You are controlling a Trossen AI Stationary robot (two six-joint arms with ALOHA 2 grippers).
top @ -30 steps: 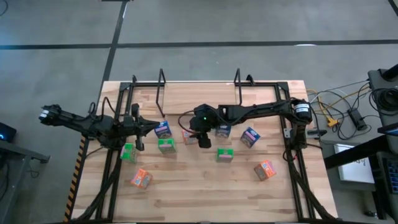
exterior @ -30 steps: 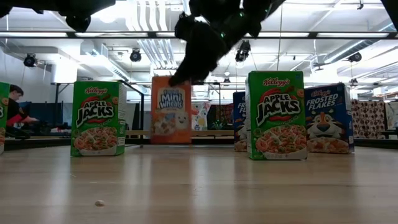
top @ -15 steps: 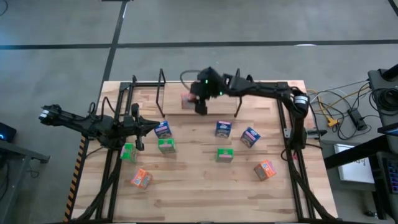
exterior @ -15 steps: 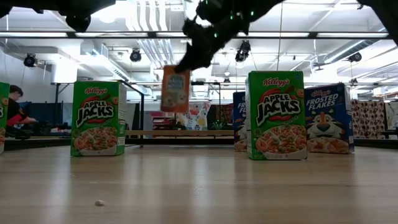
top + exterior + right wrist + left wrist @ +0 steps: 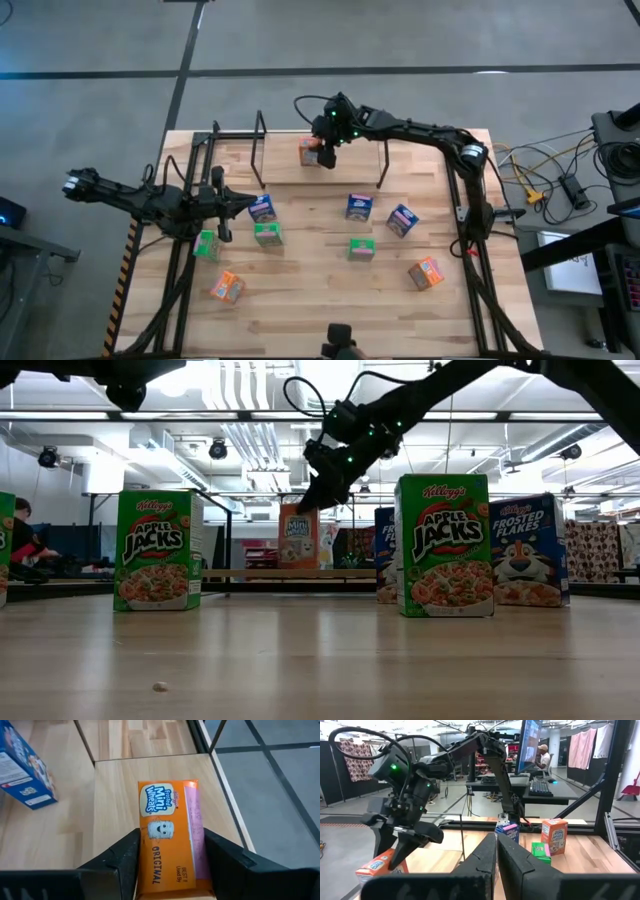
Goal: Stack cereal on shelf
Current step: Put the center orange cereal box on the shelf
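Note:
My right gripper (image 5: 325, 148) reaches over the far side of the table and is shut on an orange cereal box (image 5: 311, 153), between the two upright hoops of the black rod shelf (image 5: 259, 148). In the low view the box (image 5: 298, 537) stands upright under the gripper (image 5: 317, 495), its bottom level with the shelf's rail; whether it rests there I cannot tell. My left gripper (image 5: 240, 205) waits shut and empty at the table's left, beside a blue box (image 5: 262, 208). Several other blue, green and orange boxes stand on the table. My right gripper pinches the orange box between its two fingers, one on each narrow side (image 5: 150, 870) at the box's upper end. The fingers (image 5: 122, 857) come from above, slanting down. The box hangs upright below them, its printed face toward the wrist camera.
On the table stand green boxes (image 5: 267, 234) (image 5: 207, 245) (image 5: 361, 248), blue boxes (image 5: 359, 207) (image 5: 402, 220) and orange boxes (image 5: 226, 287) (image 5: 427, 272). The shelf's right hoop (image 5: 382, 150) stands close to my right arm. A person sits in the room at the low view's left (image 5: 20, 540).
My right gripper has carried the orange box from the table's middle up and toward the far edge, then down between the shelf's hoops. The box has stayed upright in the shut fingers.

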